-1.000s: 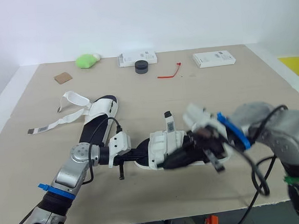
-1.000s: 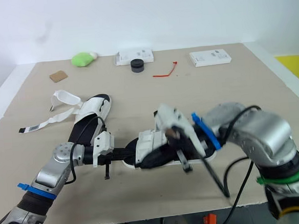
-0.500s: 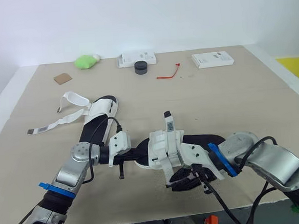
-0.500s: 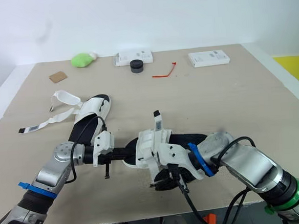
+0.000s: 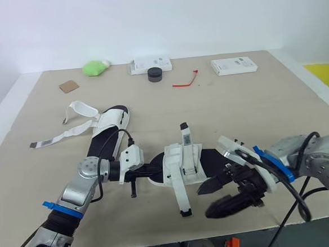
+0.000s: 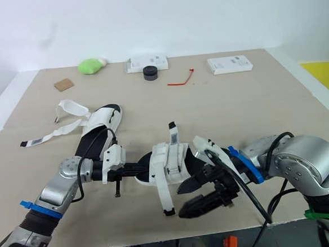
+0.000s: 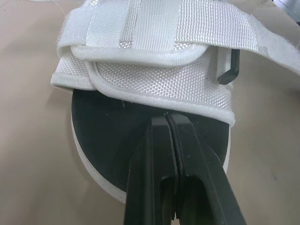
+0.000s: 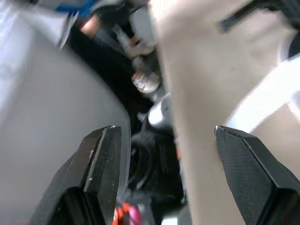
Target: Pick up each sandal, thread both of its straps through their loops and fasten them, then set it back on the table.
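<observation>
The near sandal, black sole with white straps, lies at the table's middle front. My left gripper is shut, its fingertips lying on the insole against the edge of the front strap. One long strap trails from the sandal toward the front edge; another strap tip stands upright. My right gripper hangs open just right of the trailing strap, with nothing between its fingers. The second sandal lies at the back left with its straps spread loose.
Along the far side sit a green lump, two white boxes, a black round piece, a red tie and a brown card. The table's front edge runs close under my right gripper.
My right gripper drew the long strap toward the front edge, then opened, let it go and moved off to the right. The left arm has stayed put.
</observation>
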`<state>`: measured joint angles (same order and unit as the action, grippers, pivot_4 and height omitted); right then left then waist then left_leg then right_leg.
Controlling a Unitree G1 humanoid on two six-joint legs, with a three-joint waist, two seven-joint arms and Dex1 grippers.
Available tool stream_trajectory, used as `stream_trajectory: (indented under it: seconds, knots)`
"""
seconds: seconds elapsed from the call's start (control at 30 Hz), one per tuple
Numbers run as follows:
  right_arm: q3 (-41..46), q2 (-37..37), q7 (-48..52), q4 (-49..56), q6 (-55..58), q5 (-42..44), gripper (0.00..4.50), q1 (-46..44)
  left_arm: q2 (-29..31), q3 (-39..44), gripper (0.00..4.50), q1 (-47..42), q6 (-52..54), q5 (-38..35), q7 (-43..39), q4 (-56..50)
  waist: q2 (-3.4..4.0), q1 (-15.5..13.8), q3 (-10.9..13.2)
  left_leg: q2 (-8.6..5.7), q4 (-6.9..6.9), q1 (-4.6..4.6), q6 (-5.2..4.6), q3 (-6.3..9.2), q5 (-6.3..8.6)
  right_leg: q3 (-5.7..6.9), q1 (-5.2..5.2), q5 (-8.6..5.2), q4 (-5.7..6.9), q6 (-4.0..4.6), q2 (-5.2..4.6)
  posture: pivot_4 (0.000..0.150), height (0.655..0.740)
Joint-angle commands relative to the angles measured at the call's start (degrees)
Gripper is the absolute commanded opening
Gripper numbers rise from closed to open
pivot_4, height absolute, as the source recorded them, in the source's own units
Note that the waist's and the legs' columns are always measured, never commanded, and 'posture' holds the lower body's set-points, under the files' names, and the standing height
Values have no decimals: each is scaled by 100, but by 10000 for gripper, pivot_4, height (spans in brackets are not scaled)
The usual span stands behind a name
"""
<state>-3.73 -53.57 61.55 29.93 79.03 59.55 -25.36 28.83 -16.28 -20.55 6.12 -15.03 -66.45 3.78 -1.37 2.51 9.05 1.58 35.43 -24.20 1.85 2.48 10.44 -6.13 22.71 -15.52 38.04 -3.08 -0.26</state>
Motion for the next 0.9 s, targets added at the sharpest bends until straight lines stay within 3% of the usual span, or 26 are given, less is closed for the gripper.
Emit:
stream_trajectory:
  seconds: [0.03,0.27,0.5,0.9]
  knots:
    - [53,152,-639,-71,309,18,34305,335,131,-203,0,296,250,309,34,245,-1,3,0,0,-1,-1,0,-2,0,-2,1,-1,0,0,0,1500,7400]
    - [109,952,-1442,-858,719,-81,34305,147,150,-186,0,320,304,300,18,166,1,18,-2,5,3,2,-2,-6,-1,-5,1,7,0,-4,7,1500,7400]
    - [81,1451,-1705,-855,1092,111,34305,-70,144,-181,0,305,310,309,39,149,2,16,-2,5,-2,-2,-1,2,0,-6,1,10,0,-14,14,1500,7400]
    - [124,1758,-2111,-877,1346,531,34305,-143,117,-216,0,288,296,319,76,176,2,17,-2,6,-1,-2,-1,5,0,-5,0,6,0,-6,16,1500,7400]
